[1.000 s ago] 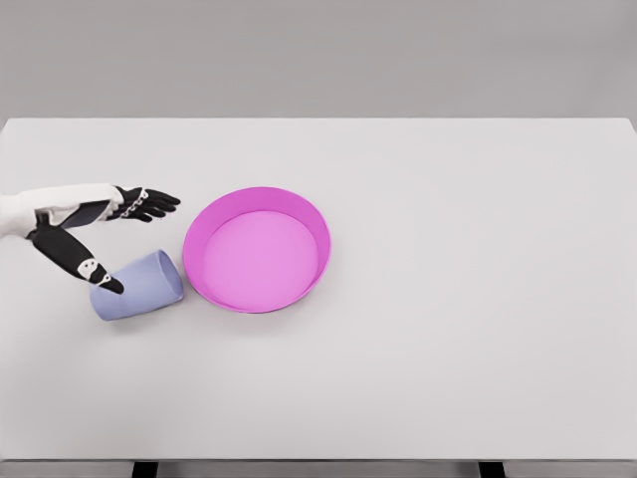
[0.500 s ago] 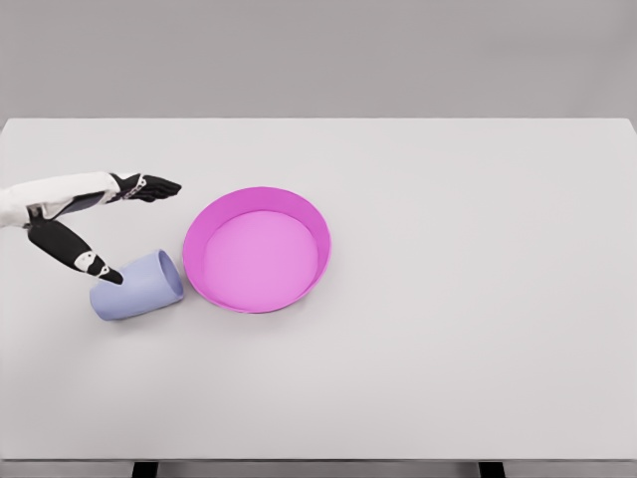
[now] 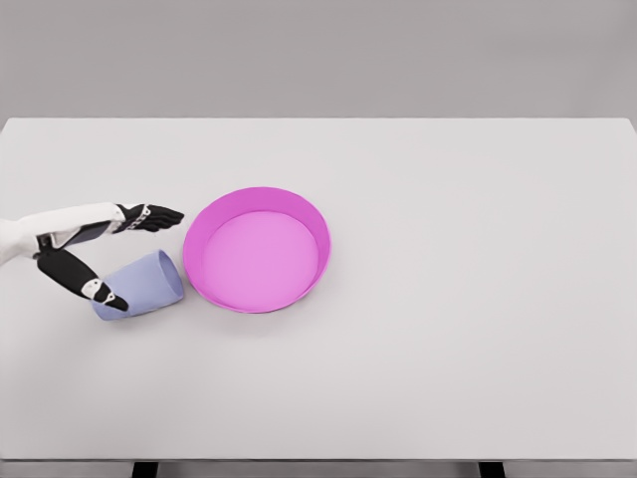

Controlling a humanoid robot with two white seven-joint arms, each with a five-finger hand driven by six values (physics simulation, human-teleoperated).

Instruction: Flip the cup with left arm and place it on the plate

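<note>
Left robot hand (image 3: pixel 100 254) has dropped lower, thumb now over cup (image 3: pixel 142 285); fingers spread, gripping nothing. Cup on its side on worktop (image 3: pixel 448 299), beside pink plate (image 3: pixel 257 249).

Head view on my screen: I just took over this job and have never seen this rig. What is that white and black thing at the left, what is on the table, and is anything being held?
The picture comes from a camera on the robot's head, looking down at a white table. It is a simulator's render. The white arm with black fingers is the robot's left hand, entering from the left edge. Its fingers are spread around a pale blue cup lying on its side, thumb in front, the other fingers behind. It does not grip the cup yet. Right of the cup sits an empty pink plate with a raised rim. The right arm is out of view.
</note>
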